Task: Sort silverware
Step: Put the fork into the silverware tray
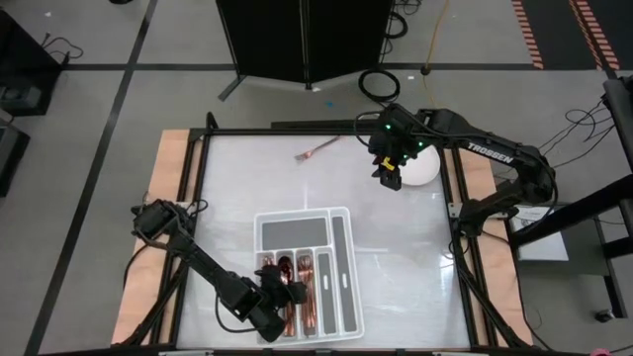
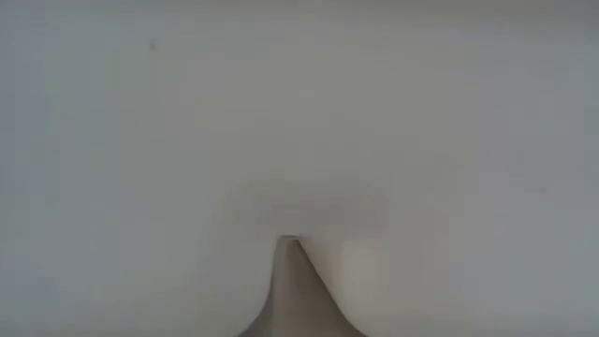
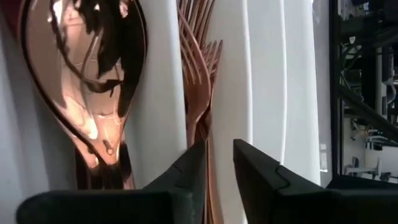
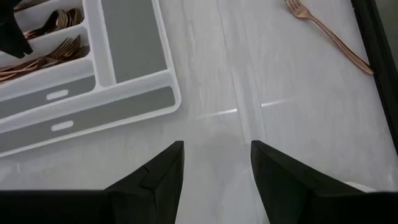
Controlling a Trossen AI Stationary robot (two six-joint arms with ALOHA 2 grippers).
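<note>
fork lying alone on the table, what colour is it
Shiny copper, rose-gold. The fork shows best in the right wrist view, on the pale table.

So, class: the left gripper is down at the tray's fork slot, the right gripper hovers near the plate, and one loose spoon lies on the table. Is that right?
Not quite. The loose piece is a fork, its tines clear in the right wrist view. The rest holds: left gripper at the tray, right gripper by the plate.

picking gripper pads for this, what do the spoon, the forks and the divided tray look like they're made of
Spoon: polished metal by the look, copper-coloured, with mirror-like reflections in its bowl. Forks: seemingly the same copper-toned metal, thin glossy tines. Divided tray: probably white plastic, smooth moulded walls with rounded corners; its grey floors look matte, perhaps a liner, which cannot be settled.
</note>
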